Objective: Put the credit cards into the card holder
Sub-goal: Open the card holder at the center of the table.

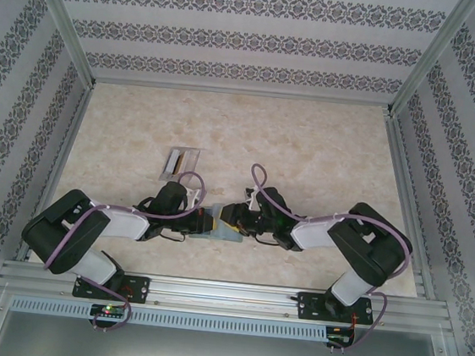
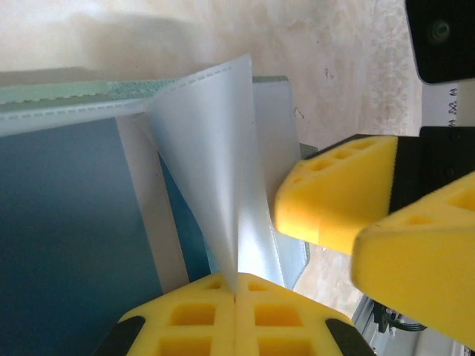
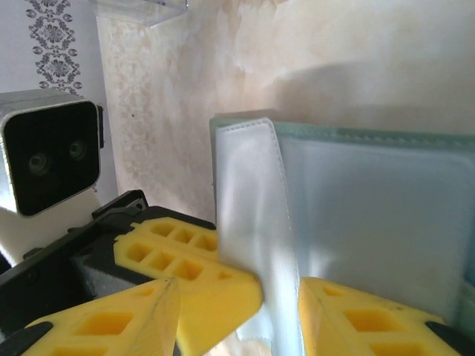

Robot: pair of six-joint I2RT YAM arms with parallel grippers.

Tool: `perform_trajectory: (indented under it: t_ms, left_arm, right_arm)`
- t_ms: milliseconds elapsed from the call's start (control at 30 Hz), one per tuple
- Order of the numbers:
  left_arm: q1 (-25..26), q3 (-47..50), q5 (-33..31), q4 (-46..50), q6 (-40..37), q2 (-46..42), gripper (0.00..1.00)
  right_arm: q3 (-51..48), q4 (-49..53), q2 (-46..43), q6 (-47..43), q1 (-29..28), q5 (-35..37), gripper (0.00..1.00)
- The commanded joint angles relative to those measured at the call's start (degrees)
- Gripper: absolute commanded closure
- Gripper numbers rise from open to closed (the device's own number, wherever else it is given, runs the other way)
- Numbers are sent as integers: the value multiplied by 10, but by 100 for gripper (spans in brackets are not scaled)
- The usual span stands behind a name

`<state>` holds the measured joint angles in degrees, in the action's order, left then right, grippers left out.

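Yellow pads (image 2: 185, 319) of the left gripper (image 2: 236, 288) are pinching a clear pocket flap (image 2: 215, 163) of the open card holder (image 2: 67, 95).

The left jaws are clenching the flap and holding it upright. The right gripper (image 3: 239, 297) is standing released, its 2 fingers (image 2: 334, 193) apart on either side of the flap. The card holder is lying on the table (image 1: 308, 151) between both arms, largely covered by them from above. 1 blue card (image 2: 67, 245) is showing inside, cut off at the frame edge; whether it is sitting in a pocket is hard to tell.
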<state>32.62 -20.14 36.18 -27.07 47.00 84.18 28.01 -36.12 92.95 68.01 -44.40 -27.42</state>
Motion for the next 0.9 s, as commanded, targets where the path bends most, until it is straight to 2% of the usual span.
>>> perform_trajectory:
  t_ms: [0, 500, 600, 867]
  left_arm:
    - [7, -3, 2, -24, -2, 0, 100]
    - [7, -6, 21, -69, 15, 26, 100]
    - [7, -8, 20, -60, 11, 26, 100]
    - [6, -6, 5, -42, 4, 11, 100]
  right_arm:
    - [-10, 40, -26, -5, 1, 18, 52]
    - [16, 17, 31, -1, -17, -8, 54]
    - [16, 13, 26, -2, -16, -7, 58]
    - [17, 24, 2, -14, -12, -11, 81]
